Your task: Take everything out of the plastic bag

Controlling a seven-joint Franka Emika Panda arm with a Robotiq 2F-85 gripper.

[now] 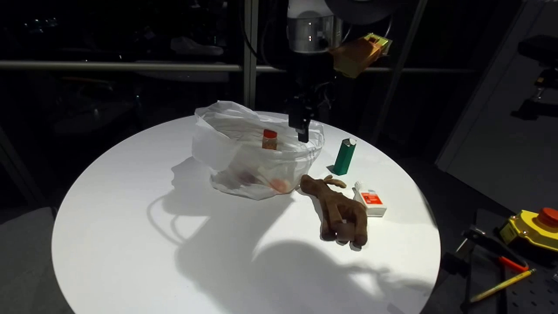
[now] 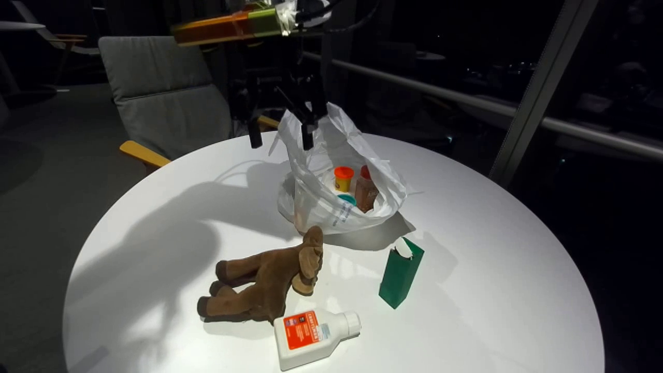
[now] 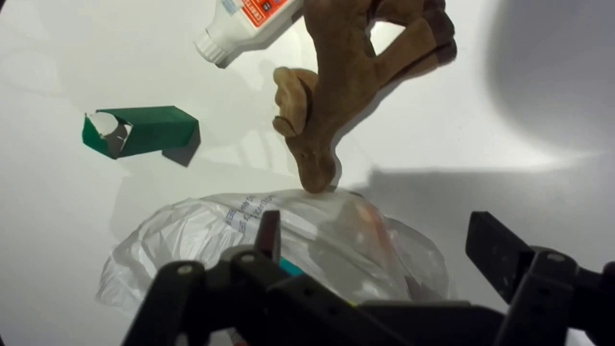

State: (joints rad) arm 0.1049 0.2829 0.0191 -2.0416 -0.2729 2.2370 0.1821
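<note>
In an exterior view, the plastic bag [image 1: 260, 164] is seen crumpled and open on the worktop [image 1: 126, 248], and a jar [image 1: 269, 141] with a red lid is shown inside it. Outside the bag, a green box [image 1: 345, 157] is seen upright, and a brown toy [image 1: 335, 201] and a white bottle [image 1: 369, 203] with a red label are seen lying near it. The fingers [image 1: 301, 124] are pointed down, in line with the bag's opening; whether the film is touched cannot be made out.

In an exterior view, more of the bag's inside is shown: a yellow tub [image 2: 343, 182] with an orange lid and a teal lid [image 2: 346, 199] are seen close to the jar. The fingers are parted, and one of them is seen in front of the bag's raised rim. The bottle is found just beside the toy. A grey chair [image 2: 161, 85] is seen behind the worktop.

In the wrist view, the fingers are spread wide apart, and part of the bag is hidden behind them. Small lettering is printed on the film, and a strip of teal is glimpsed next to one finger. The toy's nose is pointed at the bag's edge.
</note>
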